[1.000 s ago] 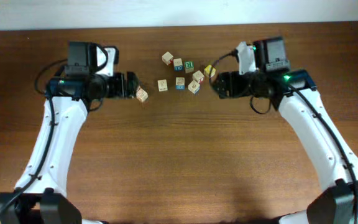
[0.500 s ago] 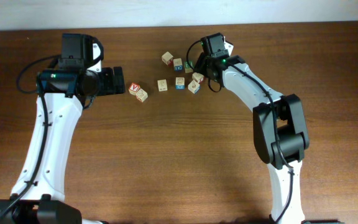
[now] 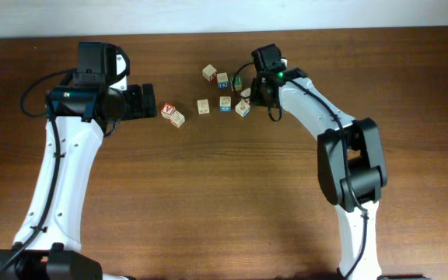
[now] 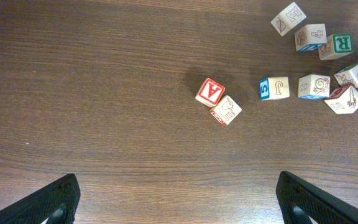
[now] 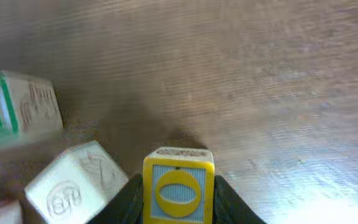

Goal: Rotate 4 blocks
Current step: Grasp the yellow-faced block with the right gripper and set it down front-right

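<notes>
Fingers [image 5: 128, 200] of the right gripper [image 5: 179, 198] press both sides of the yellow block [image 5: 179, 186] at the cluster's right edge, near a green-letter cube [image 5: 14, 115]. The other blocks [image 4: 314, 86] lie close by. The left gripper [image 4: 179, 205] hangs wide open, well apart from them, over the table [image 4: 92, 124].

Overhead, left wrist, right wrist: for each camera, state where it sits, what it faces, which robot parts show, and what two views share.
Overhead: above the table, looking straight down on the blocks; left gripper and right gripper show.
Left wrist: on the left arm, facing down; open gripper fingertips in the bottom corners.
Right wrist: low, close-up; gripper flanks the yellow block.
Shared: red block in overhead and left wrist.
</notes>
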